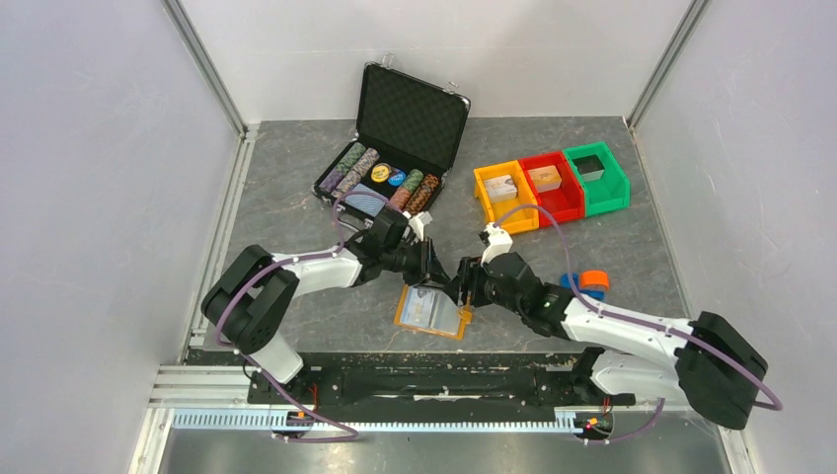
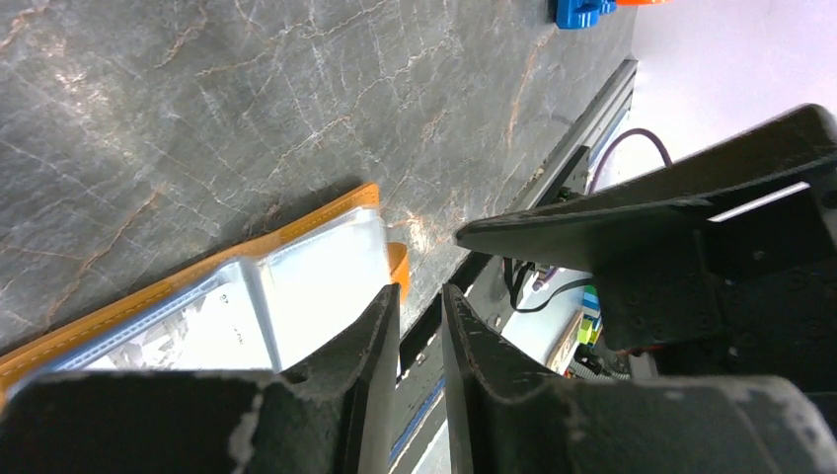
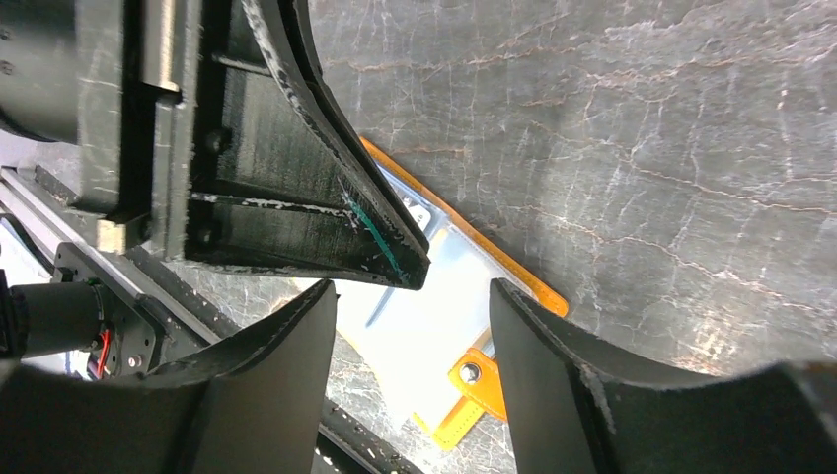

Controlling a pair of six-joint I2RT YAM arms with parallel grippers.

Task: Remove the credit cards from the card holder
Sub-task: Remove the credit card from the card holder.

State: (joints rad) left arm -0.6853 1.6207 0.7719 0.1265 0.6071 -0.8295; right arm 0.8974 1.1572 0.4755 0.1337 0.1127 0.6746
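Observation:
The orange card holder [image 1: 407, 318] lies open and flat on the grey table near the front edge, its clear sleeves up. A pale card [image 1: 430, 308] shows inside the sleeves; glare washes it out in both wrist views. My left gripper [image 1: 440, 276] hovers over the holder's far right corner, its jaws almost together with only a narrow gap and nothing seen between them [image 2: 419, 298]. My right gripper [image 1: 462, 296] is open just above the holder's right end [image 3: 413, 293], its fingers on either side of the snap tab [image 3: 476, 376]. The two grippers nearly touch.
An open black chip case [image 1: 407, 123] stands at the back centre. Orange [image 1: 505, 197], red [image 1: 551, 188] and green [image 1: 598, 178] bins sit at the back right. A small blue and orange object [image 1: 584, 283] lies just behind my right arm. The table's front rail is close below the holder.

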